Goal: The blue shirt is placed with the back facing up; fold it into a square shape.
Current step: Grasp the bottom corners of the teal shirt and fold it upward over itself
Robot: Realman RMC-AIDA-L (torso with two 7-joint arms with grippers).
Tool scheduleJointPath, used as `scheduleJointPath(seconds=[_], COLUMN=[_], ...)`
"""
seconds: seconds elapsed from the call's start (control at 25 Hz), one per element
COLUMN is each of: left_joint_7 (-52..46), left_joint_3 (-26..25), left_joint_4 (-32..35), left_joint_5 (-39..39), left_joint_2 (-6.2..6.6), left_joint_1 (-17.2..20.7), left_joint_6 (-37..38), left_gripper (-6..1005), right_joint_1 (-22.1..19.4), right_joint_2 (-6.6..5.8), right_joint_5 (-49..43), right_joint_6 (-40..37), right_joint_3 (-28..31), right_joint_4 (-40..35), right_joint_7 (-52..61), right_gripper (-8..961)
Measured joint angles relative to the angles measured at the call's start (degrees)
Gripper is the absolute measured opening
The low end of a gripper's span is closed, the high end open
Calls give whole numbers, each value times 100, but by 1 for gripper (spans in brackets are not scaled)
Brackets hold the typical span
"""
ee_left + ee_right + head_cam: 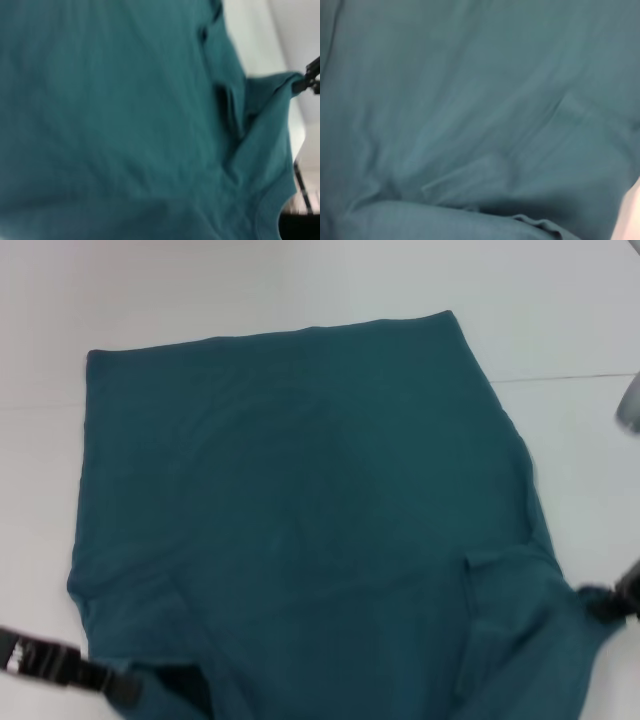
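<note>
Blue shirt (300,510) spread flat across white table (560,300), hem far, shoulders near. Left gripper (130,688) clamped on near-left corner of cloth. Right gripper (605,602) pinching near-right sleeve, lifted slightly off table.

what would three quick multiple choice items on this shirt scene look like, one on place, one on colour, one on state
1. Where is the right gripper?
A. at the shirt's near right edge
B. at the far left corner
C. above the shirt's middle

2. What colour is the blue shirt?
A. bright red
B. dark teal-blue
C. white

3. What is the left gripper doing?
A. parked far off the cloth
B. holding a cup
C. shut on the shirt's near left edge

Answers: 1 A, the head view shows it pinching cloth at the near right edge. 2 B, every view shows plain teal-blue fabric on the white table. 3 C, its dark fingers clamp the fabric at the near left.
</note>
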Motion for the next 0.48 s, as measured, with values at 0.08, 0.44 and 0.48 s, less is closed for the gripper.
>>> scheduleJointPath(seconds=[0.08,0.44,0.48], left_joint_7=[18,52,63], left_joint_3=[-147,-318,-328], left_joint_4=[47,77,92], left_joint_5=[-181,-994,-1054], left_joint_2=[37,99,98], left_joint_1=[-24,-22,-10], left_joint_6=[-66,-975,-1069], left_gripper=[82,83,84], right_joint_1=[82,146,140], right_joint_2=[-5,43,43], right_joint_5=[93,739,819], right_joint_6=[109,1319,1496], right_joint_3=[353,389,389], right_joint_4=[-30,-135,-119], right_joint_7=[-77,-84,-78], right_gripper=[44,44,44])
